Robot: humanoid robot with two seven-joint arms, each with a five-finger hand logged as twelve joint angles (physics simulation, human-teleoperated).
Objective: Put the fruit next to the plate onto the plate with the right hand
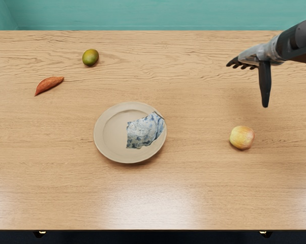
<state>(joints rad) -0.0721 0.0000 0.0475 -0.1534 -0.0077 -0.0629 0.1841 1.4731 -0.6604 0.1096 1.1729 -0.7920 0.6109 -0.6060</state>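
A yellow-red apple (242, 137) lies on the wooden table, to the right of the plate (111, 134) and apart from it. The plate is beige with a blue-white patterned patch on its right half and holds no fruit. My right hand (254, 68) hangs in the air at the upper right, above and behind the apple. Its fingers are spread, the thumb points down, and it holds nothing. The left arm does not show.
A green-yellow mango (90, 57) sits at the back left. An orange sweet potato (49, 84) lies in front of it, further left. The table's front edge runs along the bottom of the view.
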